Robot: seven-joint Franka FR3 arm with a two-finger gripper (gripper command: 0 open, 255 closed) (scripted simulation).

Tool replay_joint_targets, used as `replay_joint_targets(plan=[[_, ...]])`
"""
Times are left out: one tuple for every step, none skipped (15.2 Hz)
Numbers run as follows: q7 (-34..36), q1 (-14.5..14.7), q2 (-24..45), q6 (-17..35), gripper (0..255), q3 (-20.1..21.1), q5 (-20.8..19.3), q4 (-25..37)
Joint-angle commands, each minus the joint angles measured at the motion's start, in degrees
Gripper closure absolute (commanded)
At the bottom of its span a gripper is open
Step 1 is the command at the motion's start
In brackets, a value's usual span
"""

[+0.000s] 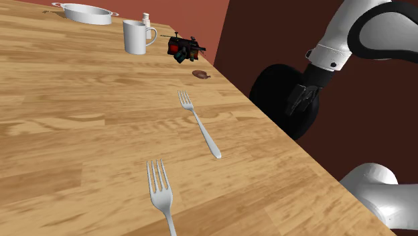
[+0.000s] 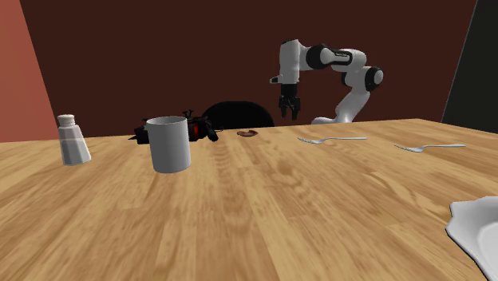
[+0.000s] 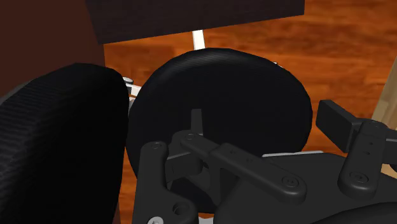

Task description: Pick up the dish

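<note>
one arm folded, gripper hanging downward, seemingly spread, empty, well apart from dish

White shallow dish w/ sm. handles both sides, upright, on wood table, nr far edge, shoulder view

A pale wooden plank surface carries everything. At its far end in the shoulder view sits a shallow white dish with small side handles. Near it stands a plain white mug, with a small white shaker just behind. By the edge lie a black-and-red gadget and a small brown piece. A silvery metal fork and a second silvery fork lie well apart from the dish.
</note>
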Motion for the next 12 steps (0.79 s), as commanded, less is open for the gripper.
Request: replay_joint_targets(plan=[[0.0,0.0,0.0,0.0,0,0.0,0.0,0.0],[0.95,0.23,1.92,0.73,0,0.84,0.53,1.34],[1.9,0.43,3.86,1.4,0,1.66,1.01,2.75],[2.83,0.6,5.81,2.03,0,2.47,1.43,4.22],[3.77,0.75,7.77,2.61,0,3.25,1.79,5.76],[4.7,0.88,9.74,3.13,0,4.02,2.09,7.36],[5.64,0.99,11.72,3.59,0,4.77,2.33,9.03],[6.57,1.07,13.71,4.01,0,5.52,2.52,10.77],[7.52,1.15,15.71,4.36,0,6.25,2.65,12.56],[8.47,1.21,17.72,4.66,0,6.97,2.72,14.43],[9.42,1.27,19.75,4.9,0,7.67,2.73,16.37],[10.4,1.34,21.8,5.08,0,8.35,2.67,18.37]])
